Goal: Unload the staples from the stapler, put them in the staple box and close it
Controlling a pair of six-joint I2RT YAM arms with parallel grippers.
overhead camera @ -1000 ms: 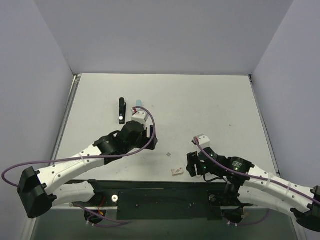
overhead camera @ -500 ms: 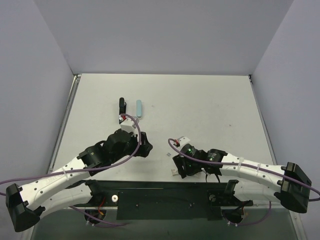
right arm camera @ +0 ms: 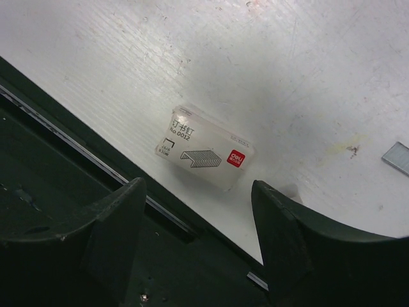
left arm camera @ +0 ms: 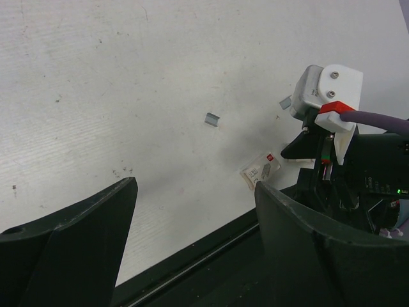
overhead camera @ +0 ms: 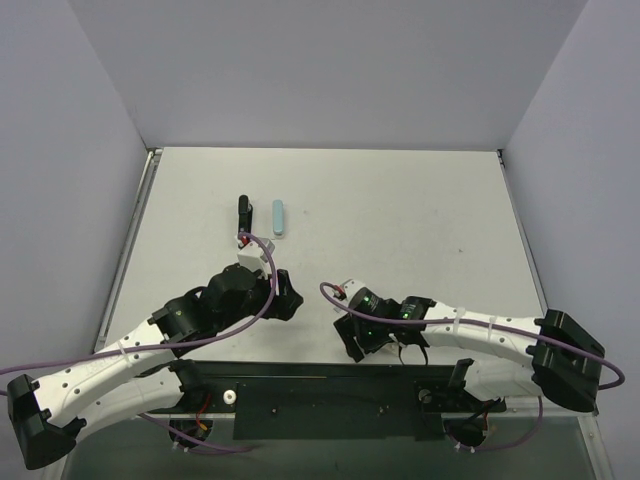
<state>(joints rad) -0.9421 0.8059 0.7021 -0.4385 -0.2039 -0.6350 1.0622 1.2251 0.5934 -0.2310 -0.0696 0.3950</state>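
Observation:
The stapler shows in the top view as a light blue body (overhead camera: 278, 217) lying flat at the back left, with a black elongated part (overhead camera: 241, 213) beside it and apart from it. A short strip of staples (left arm camera: 211, 119) lies loose on the table, and another strip (right arm camera: 396, 157) shows at the right wrist view's edge. My left gripper (overhead camera: 284, 299) (left arm camera: 195, 192) is open and empty, near the front edge. My right gripper (overhead camera: 352, 337) (right arm camera: 198, 188) is open too, just short of a clear staple box (right arm camera: 204, 155) (left arm camera: 261, 171). Neither gripper touches the stapler.
A black rail (right arm camera: 77, 211) runs along the table's near edge. The right arm's white wrist camera housing (left arm camera: 326, 89) stands close to the right of my left gripper. Grey walls enclose the table on three sides.
The left gripper has pulled back from the stapler toward the near edge. The right gripper has swung left over the staple box, which it now hides in the top view.

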